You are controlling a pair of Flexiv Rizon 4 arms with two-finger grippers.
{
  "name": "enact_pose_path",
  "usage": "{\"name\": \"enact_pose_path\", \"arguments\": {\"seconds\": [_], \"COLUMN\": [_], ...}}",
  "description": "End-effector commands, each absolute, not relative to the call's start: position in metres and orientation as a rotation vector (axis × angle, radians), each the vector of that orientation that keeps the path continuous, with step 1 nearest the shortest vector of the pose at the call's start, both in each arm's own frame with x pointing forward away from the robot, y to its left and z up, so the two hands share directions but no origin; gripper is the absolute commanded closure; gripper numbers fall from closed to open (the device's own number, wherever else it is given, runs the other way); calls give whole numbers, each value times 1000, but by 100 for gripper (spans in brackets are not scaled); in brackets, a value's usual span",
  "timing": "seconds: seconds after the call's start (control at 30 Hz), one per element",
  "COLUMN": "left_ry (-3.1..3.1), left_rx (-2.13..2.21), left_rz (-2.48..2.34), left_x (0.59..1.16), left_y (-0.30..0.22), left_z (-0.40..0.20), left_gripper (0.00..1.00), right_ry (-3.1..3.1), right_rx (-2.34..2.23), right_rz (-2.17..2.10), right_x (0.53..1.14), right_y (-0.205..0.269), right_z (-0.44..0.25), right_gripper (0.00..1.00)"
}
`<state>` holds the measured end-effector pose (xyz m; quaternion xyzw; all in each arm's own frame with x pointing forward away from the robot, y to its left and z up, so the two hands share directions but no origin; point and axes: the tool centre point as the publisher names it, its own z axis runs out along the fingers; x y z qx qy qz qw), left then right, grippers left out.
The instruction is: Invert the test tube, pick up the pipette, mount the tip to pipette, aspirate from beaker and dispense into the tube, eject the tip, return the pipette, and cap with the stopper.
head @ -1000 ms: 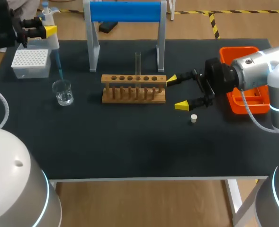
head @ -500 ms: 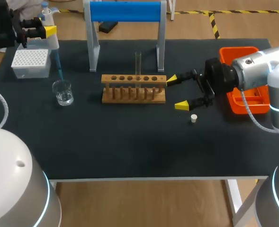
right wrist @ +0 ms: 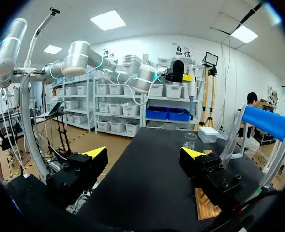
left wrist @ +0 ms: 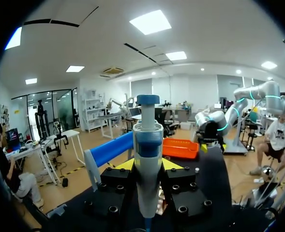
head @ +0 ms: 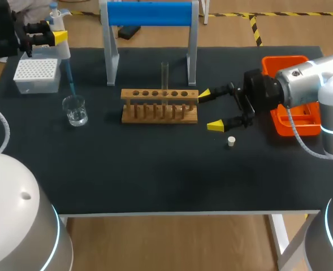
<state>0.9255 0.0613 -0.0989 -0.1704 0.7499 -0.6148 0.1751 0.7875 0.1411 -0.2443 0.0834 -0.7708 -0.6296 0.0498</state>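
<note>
Nearest you, the stopper (head: 230, 141) lies loose on the worktop (head: 155, 175). Your right end effector (head: 210, 110) hangs open beside the rack (head: 159, 105), barely shifted in the last second. Far left, your left end effector (head: 46, 35) has kept its grip on the pipette (head: 64, 53), its blue tip (head: 70, 80) pointing down at the clear beaker (head: 74, 109). I judge aspiration is underway.

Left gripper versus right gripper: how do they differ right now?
The left gripper is shut on the pipette; the right gripper is open and empty. The left gripper is up by the tip box and beaker; the right gripper is beside the rack, near the stopper. Both have yellow tips.
</note>
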Motion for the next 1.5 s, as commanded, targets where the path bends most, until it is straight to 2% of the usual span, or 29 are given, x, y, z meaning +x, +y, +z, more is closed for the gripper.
{"name": "enact_pose_path", "arguments": {"seconds": [0.03, 0.4, 0.73, 1.03, 1.5], "left_ry": [2119, 2119, 2119, 2119, 2119], "left_rx": [-483, -483, -483, -483, -483], "left_rz": [-1741, -1741, -1741, -1741, -1741], "left_x": [926, 926, 926, 926, 926], "left_y": [61, 61, 61, 61, 61], "left_z": [-100, -100, -100, -100, -100], "left_gripper": [100, 100, 100, 100, 100], "right_ry": [-2431, -2565, -2648, -2750, -2774], "right_rx": [200, 89, 7, -133, -274], "right_rz": [-1864, -1761, -1723, -1674, -1647], "right_x": [772, 746, 732, 764, 777], "right_y": [163, 213, 264, 277, 297], "right_z": [-237, -227, -250, -280, -291], "right_gripper": [0, 0, 0, 0, 0]}}
